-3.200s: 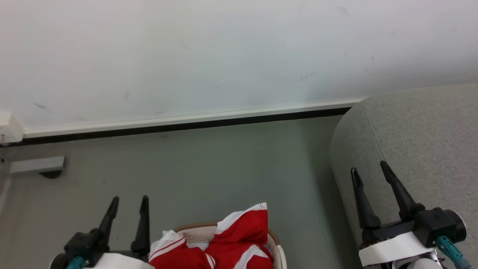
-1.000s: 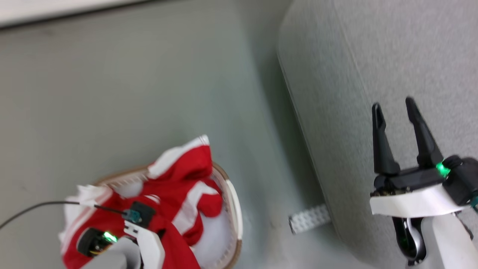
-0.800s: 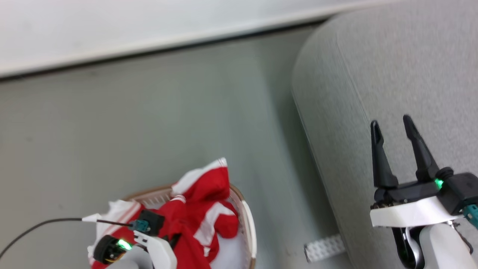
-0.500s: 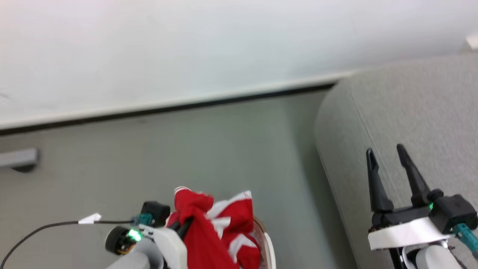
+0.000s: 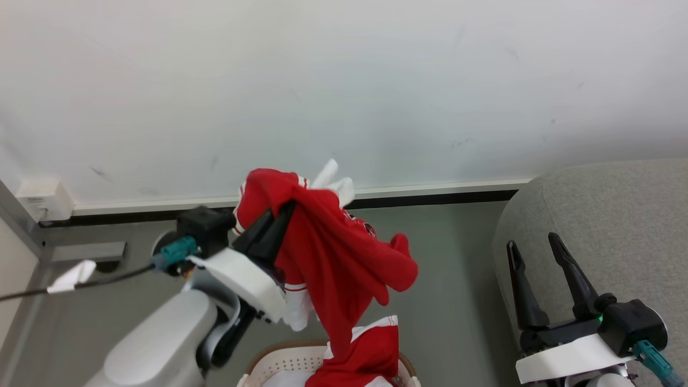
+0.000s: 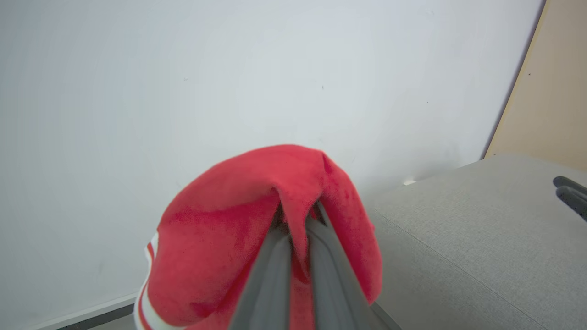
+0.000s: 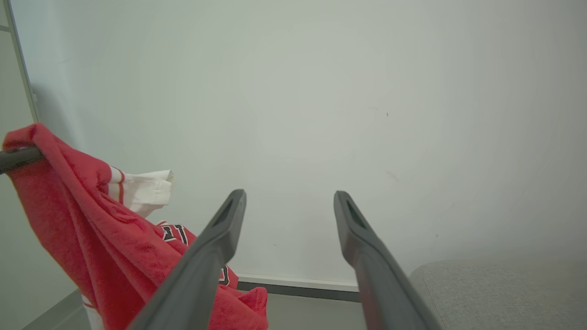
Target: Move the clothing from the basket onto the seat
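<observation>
My left gripper (image 5: 282,212) is shut on a red jersey (image 5: 333,258) with white trim, held high above the basket (image 5: 285,365); black and white lettering shows on it in the right wrist view, where the jersey (image 7: 87,220) hangs at the left. Its lower end still reaches down to another red and white garment (image 5: 371,349) in the cream basket at the bottom edge. In the left wrist view the red cloth (image 6: 229,238) drapes over my left gripper (image 6: 300,220). My right gripper (image 5: 532,244) is open and empty over the grey couch (image 5: 618,215) at the right.
A white wall with a dark baseboard (image 5: 441,196) runs behind. Grey floor (image 5: 451,290) lies between basket and couch. A wall box (image 5: 45,199) and a black cable with a white tag (image 5: 70,274) are at the left.
My left gripper closed on the red jersey in the basket and lifted it high above the rim. The head camera swung down and back up. The right gripper stayed open by the couch.
</observation>
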`<state>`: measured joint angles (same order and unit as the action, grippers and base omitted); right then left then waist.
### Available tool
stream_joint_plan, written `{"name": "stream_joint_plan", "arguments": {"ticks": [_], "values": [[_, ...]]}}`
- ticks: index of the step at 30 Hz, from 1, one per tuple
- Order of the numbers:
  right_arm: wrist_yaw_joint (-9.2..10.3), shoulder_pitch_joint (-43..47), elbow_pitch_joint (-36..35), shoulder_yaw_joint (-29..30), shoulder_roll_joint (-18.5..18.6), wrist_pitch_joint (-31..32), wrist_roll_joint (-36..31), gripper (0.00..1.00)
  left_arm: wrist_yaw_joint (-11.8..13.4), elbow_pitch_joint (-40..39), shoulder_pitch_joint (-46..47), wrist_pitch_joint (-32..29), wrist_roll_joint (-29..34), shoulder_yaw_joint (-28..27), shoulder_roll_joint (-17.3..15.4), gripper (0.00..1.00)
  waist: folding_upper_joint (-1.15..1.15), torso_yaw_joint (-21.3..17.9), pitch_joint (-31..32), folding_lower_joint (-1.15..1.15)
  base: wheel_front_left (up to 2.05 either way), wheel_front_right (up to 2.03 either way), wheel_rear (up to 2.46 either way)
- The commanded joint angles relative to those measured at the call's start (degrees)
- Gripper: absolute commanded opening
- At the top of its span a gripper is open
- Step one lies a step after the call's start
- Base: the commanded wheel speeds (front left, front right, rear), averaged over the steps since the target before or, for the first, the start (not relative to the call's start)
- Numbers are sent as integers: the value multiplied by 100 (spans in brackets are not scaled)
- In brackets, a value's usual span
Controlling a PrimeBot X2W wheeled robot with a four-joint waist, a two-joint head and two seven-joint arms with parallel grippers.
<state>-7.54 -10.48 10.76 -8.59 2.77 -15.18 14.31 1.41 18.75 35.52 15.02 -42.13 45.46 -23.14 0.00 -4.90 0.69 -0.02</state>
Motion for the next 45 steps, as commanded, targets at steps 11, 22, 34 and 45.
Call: {"name": "stream_joint_plan", "arguments": {"ticks": [11,22,34,45], "values": [[10,28,-84,-402,18,5,193,100,122,-548,605,-318,87,-100,-97,0,0,59,8,2,0,0,0],[10,-564,356,-1670,163,5,597,100,-28,-646,522,-276,202,161,-12,0,0,240,62,2,0,0,0],[11,-1684,2398,-3244,127,5,1354,100,-206,-754,661,-430,257,611,522,0,0,826,235,2,0,0,0],[11,-1928,3208,-3595,18,5,1868,0,-275,-980,716,-658,336,891,596,0,0,1358,268,2,0,0,0]]}}
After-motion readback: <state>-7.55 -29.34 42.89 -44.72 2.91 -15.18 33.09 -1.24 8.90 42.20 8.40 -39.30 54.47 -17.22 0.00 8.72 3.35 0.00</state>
